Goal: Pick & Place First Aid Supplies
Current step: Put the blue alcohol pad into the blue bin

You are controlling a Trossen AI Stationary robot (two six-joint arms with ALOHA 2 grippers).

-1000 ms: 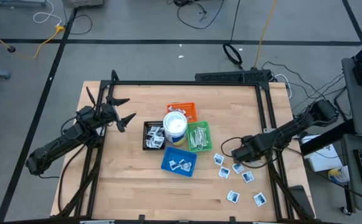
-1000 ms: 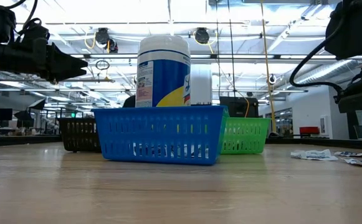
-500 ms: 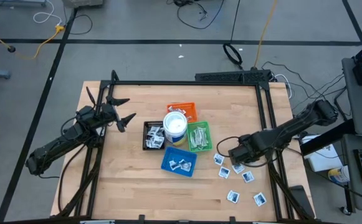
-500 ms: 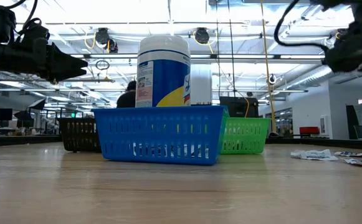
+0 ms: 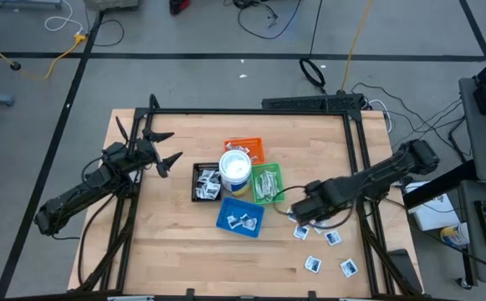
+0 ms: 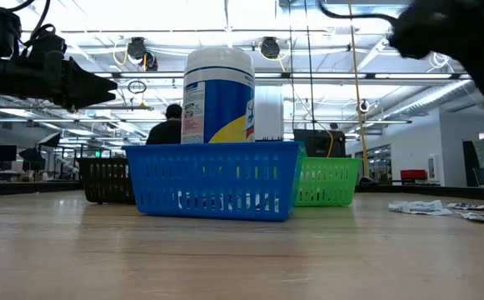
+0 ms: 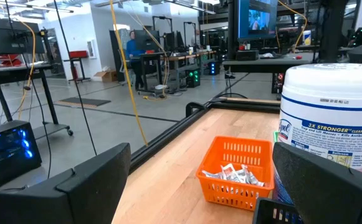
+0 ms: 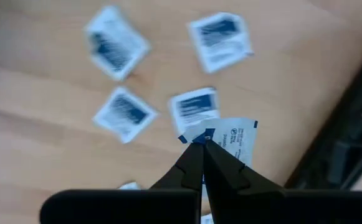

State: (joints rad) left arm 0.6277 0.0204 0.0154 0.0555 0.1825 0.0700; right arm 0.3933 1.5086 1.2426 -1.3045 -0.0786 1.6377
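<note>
Your right gripper has its jaws clamped on a white packet. Carry it gently over the blue tray. Left jaws wait apart.

Two dark, near-black jointed arms here. The left tool shows long pointed matte fingers; the right tool tapers to slim black tips, a black cable looping alongside its arm.

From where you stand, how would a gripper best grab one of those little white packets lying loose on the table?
By a corner or edge, coming from above. The loose packets lie flat on the table, too thin to straddle. The right gripper holds a packet pinched by one corner.
</note>
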